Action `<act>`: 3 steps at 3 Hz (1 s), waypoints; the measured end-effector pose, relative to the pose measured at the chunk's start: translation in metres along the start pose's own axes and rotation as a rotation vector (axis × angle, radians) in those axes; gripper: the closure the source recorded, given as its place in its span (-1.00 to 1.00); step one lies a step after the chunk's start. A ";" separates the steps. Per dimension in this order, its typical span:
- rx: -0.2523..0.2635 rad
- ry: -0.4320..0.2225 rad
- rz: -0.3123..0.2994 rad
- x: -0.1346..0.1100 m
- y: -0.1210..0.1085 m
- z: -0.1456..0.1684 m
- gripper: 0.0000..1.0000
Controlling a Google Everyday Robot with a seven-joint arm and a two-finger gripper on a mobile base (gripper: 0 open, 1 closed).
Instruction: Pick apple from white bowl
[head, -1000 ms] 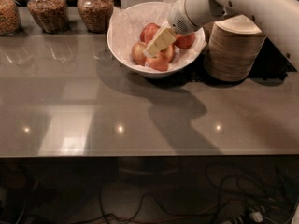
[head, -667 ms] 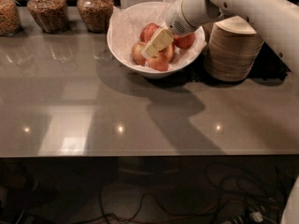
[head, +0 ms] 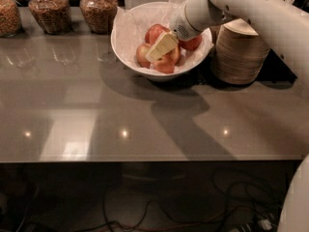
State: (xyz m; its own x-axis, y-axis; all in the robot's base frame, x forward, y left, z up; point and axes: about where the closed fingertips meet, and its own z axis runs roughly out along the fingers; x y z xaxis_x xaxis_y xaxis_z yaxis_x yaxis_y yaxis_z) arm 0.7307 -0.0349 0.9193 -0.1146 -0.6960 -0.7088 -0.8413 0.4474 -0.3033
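Observation:
A large white bowl (head: 126, 42) lined with crinkled tissue paper stands at the back of the grey counter. Several red and yellow apples (head: 153, 33) lie in it. My gripper (head: 161, 48) reaches down into the bowl from the right, its pale fingertips among the apples, just above the lower ones (head: 164, 65). The white arm covers the right side of the bowl.
A stack of beige disposable bowls (head: 240, 52) stands right of the white bowl, under the arm. Three glass jars of grain (head: 98, 7) line the back left edge. The counter (head: 96, 115) ends in a front edge with cables on the floor below.
The gripper has stayed inside the bowl among the apples, shifting only slightly. The apples have not visibly moved.

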 end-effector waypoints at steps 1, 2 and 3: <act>-0.009 0.014 0.005 0.004 0.000 0.005 -0.45; -0.009 0.015 0.005 0.004 0.000 0.005 0.01; -0.008 0.020 0.010 0.006 0.000 0.002 0.48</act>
State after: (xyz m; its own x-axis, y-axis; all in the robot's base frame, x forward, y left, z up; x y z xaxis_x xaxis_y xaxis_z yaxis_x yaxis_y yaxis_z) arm 0.7313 -0.0379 0.9139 -0.1333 -0.7024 -0.6992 -0.8442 0.4500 -0.2912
